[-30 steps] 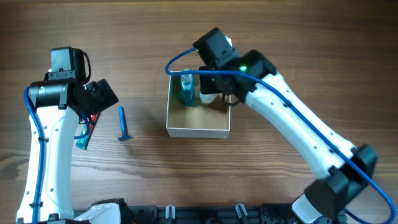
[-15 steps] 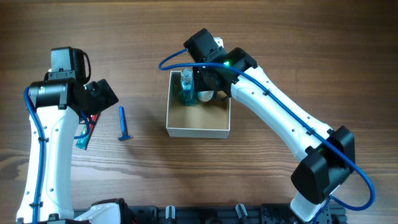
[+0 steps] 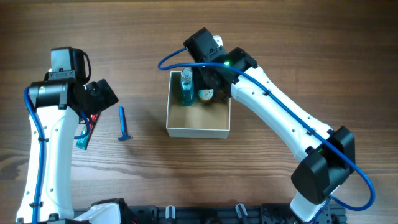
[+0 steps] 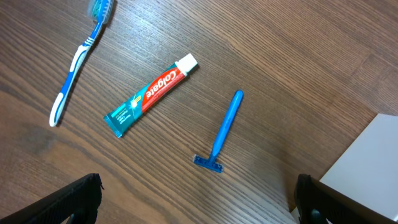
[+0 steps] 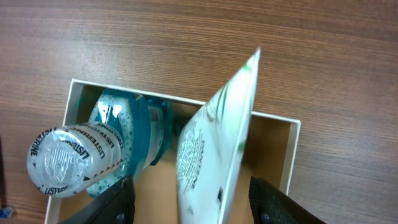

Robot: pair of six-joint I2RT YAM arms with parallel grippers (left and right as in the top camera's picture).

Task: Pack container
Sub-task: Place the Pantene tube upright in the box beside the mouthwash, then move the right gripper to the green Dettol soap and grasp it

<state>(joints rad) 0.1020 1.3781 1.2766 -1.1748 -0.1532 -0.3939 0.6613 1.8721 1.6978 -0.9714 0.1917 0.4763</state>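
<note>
On the brown wooden desk [image 3: 280, 37] sits the square white-walled cardboard container [image 3: 198, 131]. In it stand a teal plastic mouthwash bottle [image 3: 186, 90] and a tilted white soft tube [image 5: 214, 149], flanked by the right pincer [image 5: 189, 202]; I cannot tell whether it grips. Left of the container, unpacked, lie a blue toothbrush [image 4: 78, 59], a red-and-teal toothpaste tube [image 4: 151, 94] and a blue razor [image 4: 222, 130], under the spread, empty left pincer [image 4: 196, 199].

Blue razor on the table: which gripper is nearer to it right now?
Left. The left gripper hangs open almost directly over the blue razor. The right gripper is over the far part of the container, which sits to the razor's right.
</note>
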